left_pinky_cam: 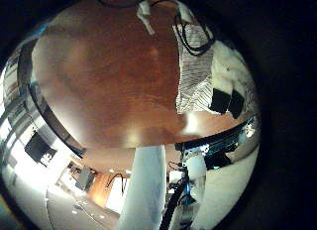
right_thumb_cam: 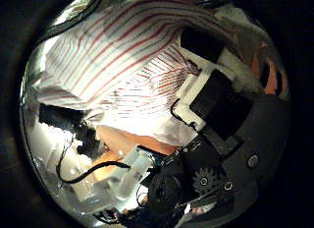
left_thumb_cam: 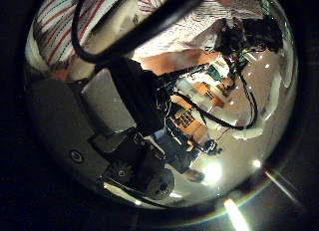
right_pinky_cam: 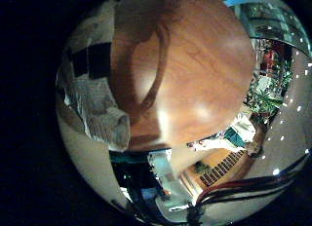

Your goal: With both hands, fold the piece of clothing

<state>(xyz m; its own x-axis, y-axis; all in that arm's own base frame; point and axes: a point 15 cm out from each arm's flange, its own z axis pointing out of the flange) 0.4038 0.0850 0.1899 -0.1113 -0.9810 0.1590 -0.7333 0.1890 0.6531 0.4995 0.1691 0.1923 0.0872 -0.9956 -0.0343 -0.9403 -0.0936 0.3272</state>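
Note:
A striped garment (right_thumb_cam: 128, 61) lies spread on the wooden table (left_pinky_cam: 109, 81) and fills much of the right thumb side view, close under that palm. My right hand's fingers (right_thumb_cam: 211, 76) curl onto the cloth, and its edge (right_pinky_cam: 93, 94) bunches up beside the fingers (right_pinky_cam: 88, 60). My left hand's fingers (left_pinky_cam: 224, 93) pinch another edge of the garment (left_pinky_cam: 198, 71), which rises a little off the table there. In the left thumb side view the cloth (left_thumb_cam: 120, 22) lies just past the left hand's thumb (left_thumb_cam: 130, 92). Another hand (right_thumb_cam: 64, 125) shows at the garment's far edge.
A broad bare stretch of table (right_pinky_cam: 185, 70) lies beside the garment, running out to its rounded edge (left_pinky_cam: 59, 121). Beyond the edge are the room's floor and furniture (right_pinky_cam: 258, 90).

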